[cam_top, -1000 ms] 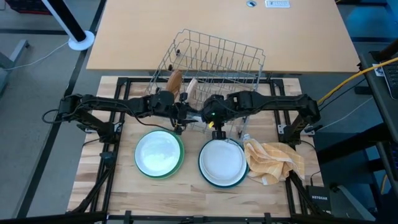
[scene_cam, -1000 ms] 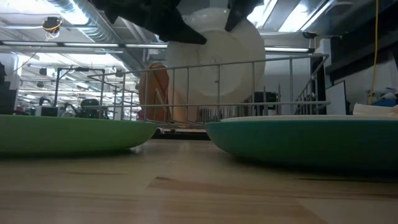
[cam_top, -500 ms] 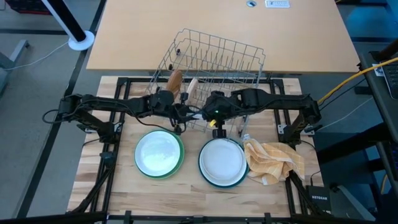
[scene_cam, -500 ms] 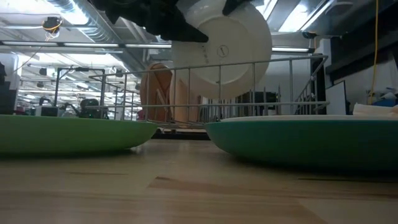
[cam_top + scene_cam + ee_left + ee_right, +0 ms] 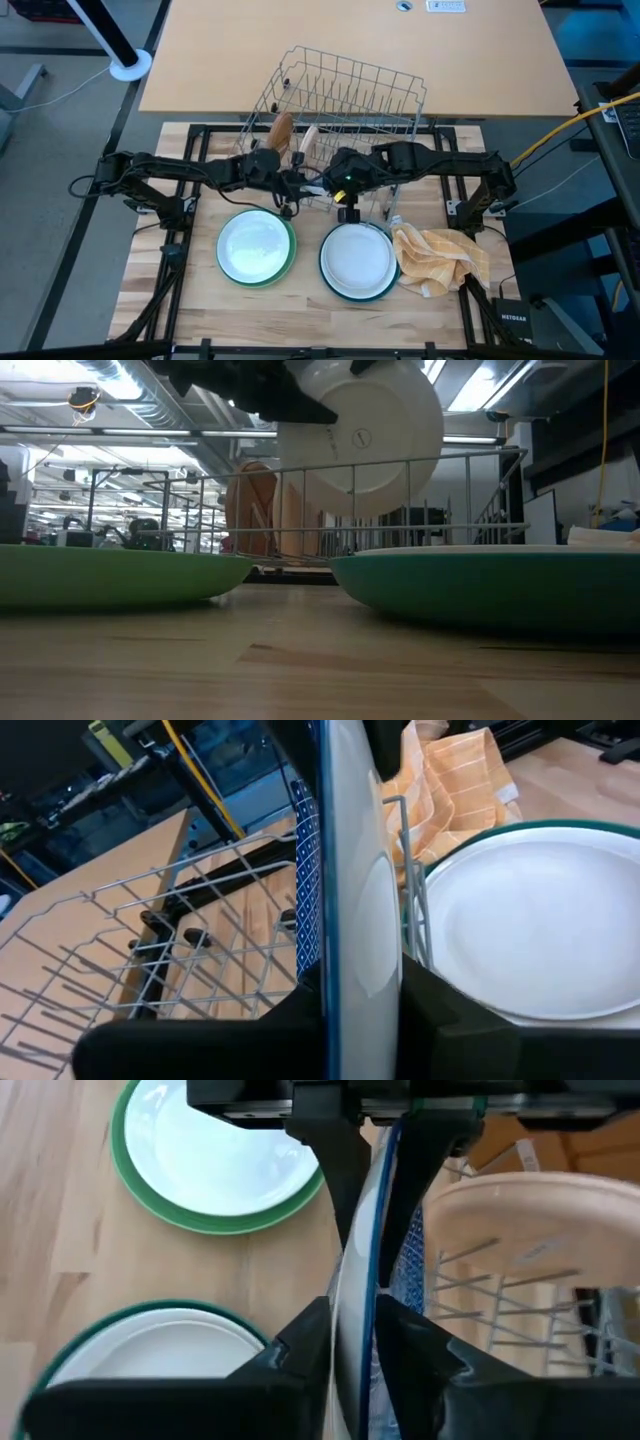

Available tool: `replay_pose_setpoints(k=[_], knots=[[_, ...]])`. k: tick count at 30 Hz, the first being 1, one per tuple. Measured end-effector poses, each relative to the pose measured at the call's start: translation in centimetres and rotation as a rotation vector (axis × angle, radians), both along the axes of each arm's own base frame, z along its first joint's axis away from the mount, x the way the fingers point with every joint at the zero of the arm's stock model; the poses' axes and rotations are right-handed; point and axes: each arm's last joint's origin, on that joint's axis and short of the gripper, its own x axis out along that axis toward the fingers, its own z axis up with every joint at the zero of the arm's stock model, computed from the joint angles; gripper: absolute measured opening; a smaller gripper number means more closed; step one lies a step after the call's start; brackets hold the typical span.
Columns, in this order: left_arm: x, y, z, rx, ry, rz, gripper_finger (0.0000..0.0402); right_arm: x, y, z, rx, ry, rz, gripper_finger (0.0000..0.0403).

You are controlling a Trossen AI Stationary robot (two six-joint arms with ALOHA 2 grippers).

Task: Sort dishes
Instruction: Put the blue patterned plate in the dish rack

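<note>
Status for you: sorting is partway. In the high view, lower centre, two stacks sit on the table: a white plate on the green plate at left, another white plate on the teal plate at right. The yellow checked cloth lies just right of the teal stack, touching it.

The plate in hand is a white plate with a blue rim, held on edge above the front of the wire rack, centre frame. In the low view it's up in the top middle, underside toward the camera, a small mark near its centre, its lower part showing behind the rack bars.

Left gripper is clamped on that plate's rim; fingers sit tight on either side in its wrist view. Right gripper straddles the same rim from the other side, but its fingers show a slight gap, so I read it as letting go rather than gripping. Looks like a handover to the left arm, my read only.

Left to do: at least two wood-coloured plates, a brown plate and a tan plate, stand in the rack at upper centre. The held plate isn't placed yet. Can't tell which stack it's meant for.
</note>
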Motion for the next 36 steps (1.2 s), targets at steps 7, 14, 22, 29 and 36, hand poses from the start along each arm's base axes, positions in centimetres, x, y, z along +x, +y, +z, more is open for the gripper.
replay_pose_setpoints(k=[7, 14, 22, 29, 36], knots=[[0.0, -0.1, 0.0, -0.049, -0.002, 0.012, 0.0031, -0.1, 0.0, 1.3, 0.024, -0.039, -0.022, 0.0124], [0.0, -0.2, 0.1, -0.065, -0.005, 0.017, 0.0031, -1.5, -0.2, 6.4, -0.017, -0.192, -0.051, 0.0126], [-0.6, -0.1, 4.2, -0.157, -0.211, 0.052, 0.0031, -4.8, -1.0, 12.5, -0.224, -0.378, -0.182, 0.0127], [-2.4, 1.7, 9.1, -0.145, -0.359, 0.147, 0.0031, -8.3, -1.8, 15.8, -0.477, -0.511, -0.362, 0.0127], [-4.6, 6.0, 13.4, -0.102, -0.517, 0.352, 0.0031, -9.7, -2.7, 16.6, -0.66, -0.461, -0.46, 0.0127]])
